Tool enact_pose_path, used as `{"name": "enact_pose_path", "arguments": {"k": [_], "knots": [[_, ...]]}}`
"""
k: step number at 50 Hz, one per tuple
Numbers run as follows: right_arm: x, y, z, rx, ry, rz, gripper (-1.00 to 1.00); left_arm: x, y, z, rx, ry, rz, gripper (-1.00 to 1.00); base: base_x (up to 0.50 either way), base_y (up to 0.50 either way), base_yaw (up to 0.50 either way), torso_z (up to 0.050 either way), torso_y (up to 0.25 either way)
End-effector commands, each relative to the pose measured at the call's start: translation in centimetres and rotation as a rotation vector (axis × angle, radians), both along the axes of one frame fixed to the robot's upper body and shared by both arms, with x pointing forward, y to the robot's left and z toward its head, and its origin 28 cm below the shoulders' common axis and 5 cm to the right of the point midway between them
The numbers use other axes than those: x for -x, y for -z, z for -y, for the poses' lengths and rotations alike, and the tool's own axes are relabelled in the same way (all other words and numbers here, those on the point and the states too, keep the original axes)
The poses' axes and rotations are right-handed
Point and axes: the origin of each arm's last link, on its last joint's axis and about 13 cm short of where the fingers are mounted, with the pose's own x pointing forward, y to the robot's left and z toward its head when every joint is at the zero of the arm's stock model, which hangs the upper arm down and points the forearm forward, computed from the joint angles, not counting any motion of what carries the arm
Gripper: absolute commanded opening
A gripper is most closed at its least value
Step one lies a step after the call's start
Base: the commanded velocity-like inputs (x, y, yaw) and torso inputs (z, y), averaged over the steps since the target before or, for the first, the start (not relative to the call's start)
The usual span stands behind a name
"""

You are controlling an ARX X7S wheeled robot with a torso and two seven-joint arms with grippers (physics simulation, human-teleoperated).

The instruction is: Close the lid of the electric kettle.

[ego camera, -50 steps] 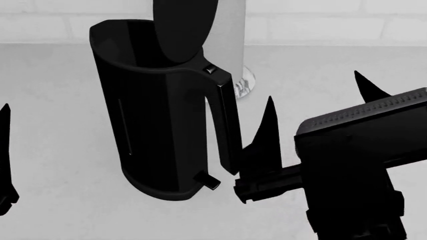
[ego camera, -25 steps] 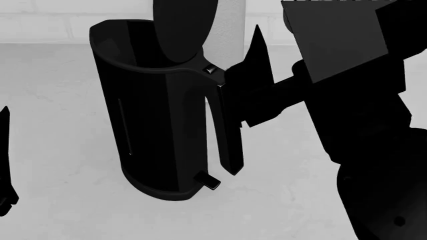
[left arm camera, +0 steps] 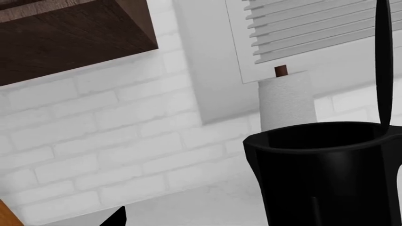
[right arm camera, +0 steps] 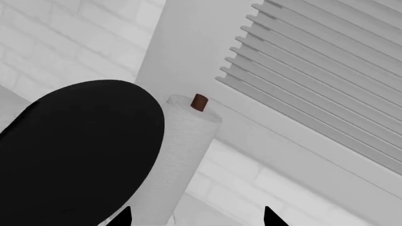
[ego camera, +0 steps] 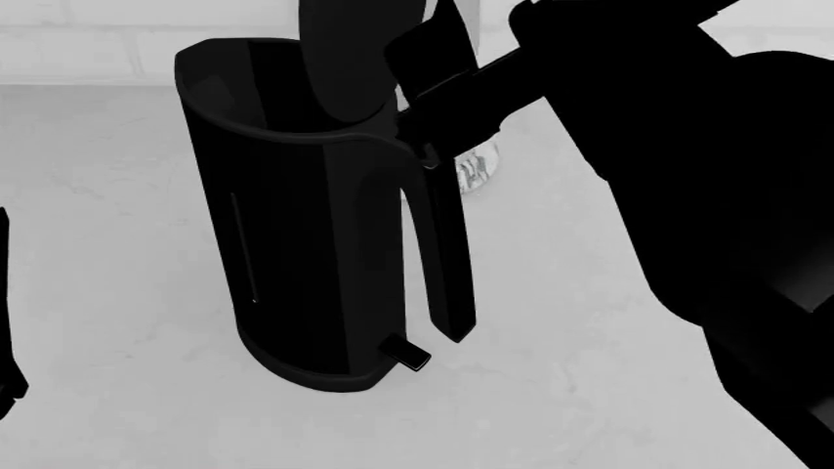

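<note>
Relative to the earlier head frames, the right arm has risen from beside the handle's foot to the level of the kettle's mouth, and its gripper now sits just to the right of the upright lid. The electric kettle (ego camera: 312, 234) is standing on the pale countertop (ego camera: 117, 293), its mouth open. The lid (ego camera: 352, 59) is standing nearly vertical on its hinge at the handle top; in the left wrist view it is showing edge-on as a thin black blade (left arm camera: 383, 61) above the kettle's rim (left arm camera: 320, 136), and in the right wrist view its broad face (right arm camera: 75, 150) is filling the near field. The right gripper (right arm camera: 197, 217) is showing two pointed fingertips (right arm camera: 270, 216) set apart, holding nothing, with the lid close ahead; whether anything is touching the lid cannot be told. The left gripper (ego camera: 7, 313) is hanging at the view's edge, well apart from the kettle; only a sliver is showing, so its opening cannot be told. A white paper roll (right arm camera: 182, 155) with a brown spindle is standing behind the kettle, before a brick wall (left arm camera: 113, 141) and slatted blind (right arm camera: 326, 80).
</note>
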Motion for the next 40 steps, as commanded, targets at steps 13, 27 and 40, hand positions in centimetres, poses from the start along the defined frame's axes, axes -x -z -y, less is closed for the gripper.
{"name": "enact_pose_path", "arguments": {"k": [13,27,40], "knots": [[-2.3,-1.1,-1.4,0.015,-0.017,-0.118,1.0,0.2,0.0,-0.3,0.002,-0.009,-0.001,1.0,0.0,0.0,0.0,0.0,0.0],[-4.2,-1.0,-1.7,-0.017,-0.019,-0.16,1.0,0.6,0.0,-0.3,0.004,-0.006,0.011,1.0,0.0,0.0,0.0,0.0,0.0],[-6.1,-0.6,-1.7,-0.061,-0.012,-0.196,1.0,1.0,-0.2,-0.1,0.004,-0.001,0.023,1.0,0.0,0.0,0.0,0.0,0.0]]}}
